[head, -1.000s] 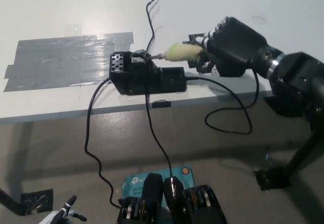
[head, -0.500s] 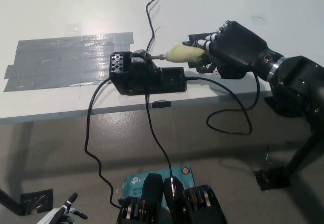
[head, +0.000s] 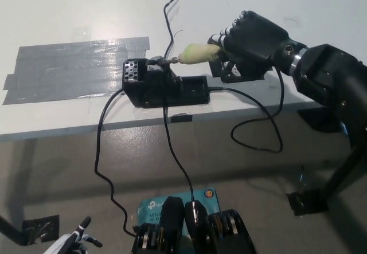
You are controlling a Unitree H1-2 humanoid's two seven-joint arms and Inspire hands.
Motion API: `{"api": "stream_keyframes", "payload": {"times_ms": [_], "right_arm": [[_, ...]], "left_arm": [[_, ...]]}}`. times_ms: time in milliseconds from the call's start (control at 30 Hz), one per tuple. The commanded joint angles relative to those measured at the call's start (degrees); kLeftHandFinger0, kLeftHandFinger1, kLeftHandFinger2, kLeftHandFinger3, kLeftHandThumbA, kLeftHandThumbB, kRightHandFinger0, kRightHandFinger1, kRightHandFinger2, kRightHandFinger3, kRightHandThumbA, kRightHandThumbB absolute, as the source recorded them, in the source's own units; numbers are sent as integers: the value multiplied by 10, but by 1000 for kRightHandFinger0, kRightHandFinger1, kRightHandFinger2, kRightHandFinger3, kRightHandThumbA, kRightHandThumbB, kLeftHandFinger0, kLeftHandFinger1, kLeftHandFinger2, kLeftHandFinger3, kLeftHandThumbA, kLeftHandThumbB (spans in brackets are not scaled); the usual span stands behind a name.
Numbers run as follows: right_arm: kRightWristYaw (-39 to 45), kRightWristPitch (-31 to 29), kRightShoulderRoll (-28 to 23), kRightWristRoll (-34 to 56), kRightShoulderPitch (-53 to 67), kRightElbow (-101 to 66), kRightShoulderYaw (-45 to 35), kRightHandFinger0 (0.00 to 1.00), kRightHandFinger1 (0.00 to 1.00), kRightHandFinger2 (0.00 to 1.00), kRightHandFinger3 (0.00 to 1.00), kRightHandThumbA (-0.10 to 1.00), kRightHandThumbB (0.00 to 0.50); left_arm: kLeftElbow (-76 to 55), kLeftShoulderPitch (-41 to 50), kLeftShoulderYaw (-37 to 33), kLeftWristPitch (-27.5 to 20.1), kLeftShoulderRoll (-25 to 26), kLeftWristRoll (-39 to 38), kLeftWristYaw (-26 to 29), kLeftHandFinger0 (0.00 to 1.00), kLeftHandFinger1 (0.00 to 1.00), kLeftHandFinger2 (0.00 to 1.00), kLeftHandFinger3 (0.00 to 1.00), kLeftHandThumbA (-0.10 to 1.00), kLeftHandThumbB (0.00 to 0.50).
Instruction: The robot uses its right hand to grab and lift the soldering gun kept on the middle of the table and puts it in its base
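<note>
The soldering gun (head: 196,53) has a pale yellow-green handle and a thin metal tip. My black right hand (head: 248,40) is shut on its handle, holding it almost level above the table. Its tip points left and reaches the holder at the top of the black base (head: 166,86), which stands near the table's front edge. Whether the tip is inside the holder cannot be told. Only the fingertips of my white left hand (head: 77,241) show at the bottom left, low and far from the table.
A patch of grey tape (head: 71,67) covers the white table (head: 69,13) left of the base. Black cables (head: 172,151) hang from the base over the front edge, and another (head: 261,133) loops below my right hand. A teal box (head: 157,205) lies on the floor.
My right hand has moved left with the soldering gun, bringing its tip closer over the base's holder. The base has stayed put.
</note>
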Motion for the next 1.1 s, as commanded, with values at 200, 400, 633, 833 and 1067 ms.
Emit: {"api": "stream_keyframes", "payload": {"times_ms": [200, 400, 633, 833, 1067], "right_arm": [[-22, -19, -12, -11, -15, 9, 31, 0, 0, 267, 189, -100, 47], [-54, -14, 5, -18, -11, 21, 39, 0, 0, 278, 398, -100, 114], [-30, -4, 34, 43, 2, 15, -2, 0, 3, 447, 174, -100, 17], [-33, 3, 46, 23, -20, 32, 8, 0, 0, 430, 228, -100, 0], [-98, -21, 57, 17, -39, 75, 21, 0, 0, 389, 218, -100, 41]], "left_arm": [[-11, -19, -8, -2, 6, 2, -5, 0, 0, 232, 498, 1000, 500], [-20, -18, -10, 12, 3, 5, 1, 0, 0, 211, 488, 1000, 500], [-20, -13, -14, 12, -3, 2, -1, 0, 0, 234, 495, 1000, 500], [-32, -12, -14, 18, -2, -1, -4, 0, 0, 224, 496, 1000, 500], [-36, -17, -20, 23, -4, 6, -1, 0, 0, 226, 491, 1000, 500]]}}
